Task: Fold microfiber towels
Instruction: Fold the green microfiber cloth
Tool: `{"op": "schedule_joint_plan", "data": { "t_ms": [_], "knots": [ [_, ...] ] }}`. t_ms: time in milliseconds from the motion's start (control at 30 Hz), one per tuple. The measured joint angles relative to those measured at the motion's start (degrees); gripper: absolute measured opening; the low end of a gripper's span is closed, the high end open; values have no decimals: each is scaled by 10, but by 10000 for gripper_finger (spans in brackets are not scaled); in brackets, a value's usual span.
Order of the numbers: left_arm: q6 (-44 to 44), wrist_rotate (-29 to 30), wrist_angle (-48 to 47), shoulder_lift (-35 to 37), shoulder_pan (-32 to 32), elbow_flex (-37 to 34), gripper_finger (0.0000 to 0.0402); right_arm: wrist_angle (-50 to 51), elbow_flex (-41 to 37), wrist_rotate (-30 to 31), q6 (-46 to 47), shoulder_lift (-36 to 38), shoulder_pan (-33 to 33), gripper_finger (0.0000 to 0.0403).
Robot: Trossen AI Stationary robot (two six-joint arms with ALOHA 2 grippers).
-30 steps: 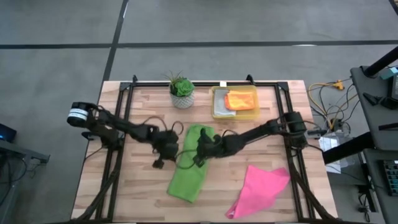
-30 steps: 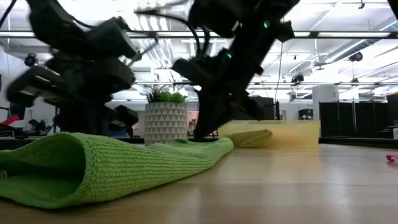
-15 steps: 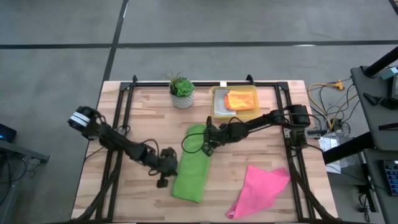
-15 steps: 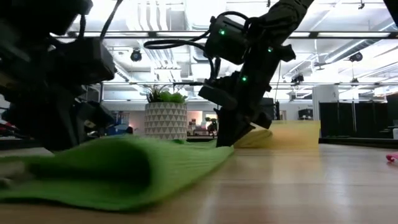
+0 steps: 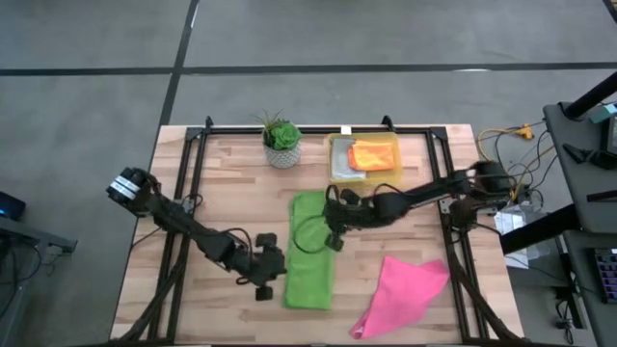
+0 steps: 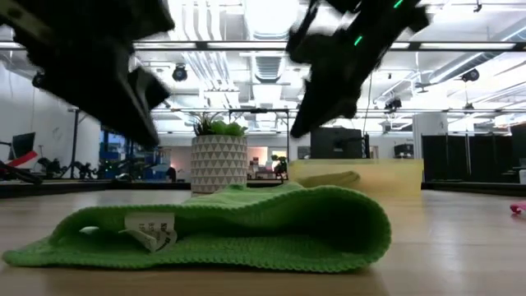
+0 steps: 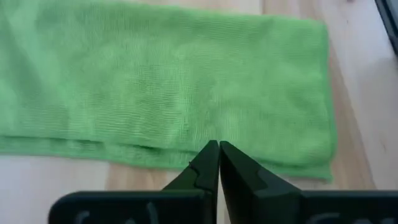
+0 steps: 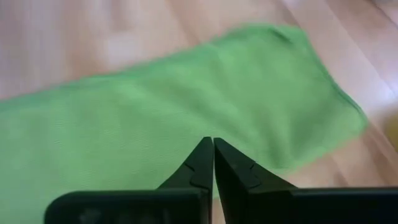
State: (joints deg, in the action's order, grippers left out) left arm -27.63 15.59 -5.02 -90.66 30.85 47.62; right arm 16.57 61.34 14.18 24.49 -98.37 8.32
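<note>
The bright green towel lies folded into a long strip near the middle of the table, its doubled layers and a small white label showing at the near end in the low view. The left gripper sits just beside the strip's near left edge, its fingers pressed together and pinching nothing — in its wrist view they point at the towel's folded edge. The right gripper is at the strip's right edge, about a quarter of the way down from the far end, its fingers likewise pressed together and empty, hovering over the green cloth. The hot pink towel lies crumpled and unfolded at the table's near right corner, well apart from the green one. At the far side stands the translucent yellow bin, with the orange towel folded inside it and a sliver of light grey towel beside the orange. A small potted plant in a white patterned pot stands just left of the bin.
</note>
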Motion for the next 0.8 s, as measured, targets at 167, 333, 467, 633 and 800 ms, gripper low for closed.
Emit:
{"op": "schedule_joint_plan", "data": {
  "t_ms": [167,333,467,633,800],
  "knots": [
    [123,-8,-18,2,5,35,0,-57,-51,-8,-17,72,68,8],
    [278,-72,-20,-2,8,46,0,-101,-99,-10,59,92,133,9],
    [344,-116,-20,-2,7,45,2,-113,-121,-8,162,78,169,9],
    [473,-150,-18,-7,8,47,47,-122,-123,-6,244,62,201,9],
    [530,-151,-11,-36,8,46,131,-124,-108,-6,268,49,213,9]
  ]
}}
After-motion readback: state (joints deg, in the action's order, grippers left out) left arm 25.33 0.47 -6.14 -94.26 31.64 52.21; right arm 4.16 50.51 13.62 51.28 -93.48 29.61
